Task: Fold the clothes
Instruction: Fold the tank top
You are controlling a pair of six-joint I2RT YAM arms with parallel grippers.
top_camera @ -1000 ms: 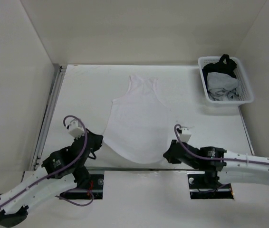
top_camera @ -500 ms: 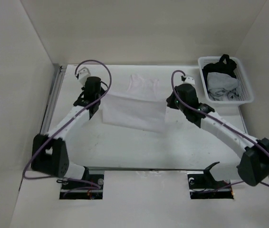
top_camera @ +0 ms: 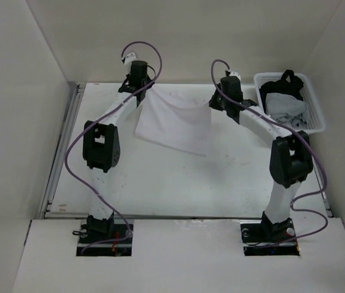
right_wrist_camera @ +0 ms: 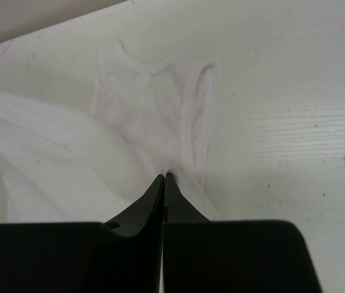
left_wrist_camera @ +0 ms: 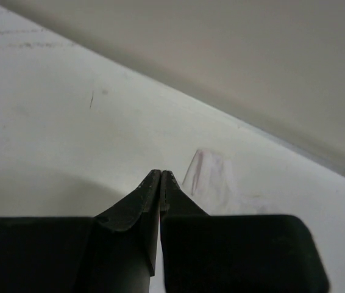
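The clothes [top_camera: 175, 125] are one thin white sleeveless top, hanging in a lifted sheet between my two grippers over the far part of the table. My left gripper [top_camera: 149, 92] is shut on one hem corner and my right gripper [top_camera: 213, 104] is shut on the other. In the right wrist view the fabric [right_wrist_camera: 154, 110] bunches at the shut tips of the right gripper [right_wrist_camera: 164, 176], and the neckline and straps lie flat on the table beyond. In the left wrist view the left gripper [left_wrist_camera: 161, 173] is shut, with one strap [left_wrist_camera: 208, 177] lying just past the tips.
A white mesh basket [top_camera: 319, 116] stands at the far right corner with dark and grey garments [top_camera: 285, 104] in it. The back wall rises close behind both grippers. A metal rail [top_camera: 63, 146] runs along the table's left edge.
Both arms have swung from the near edge to the far side of the table. They carried the hem up and over the top's upper part, and both stayed shut.
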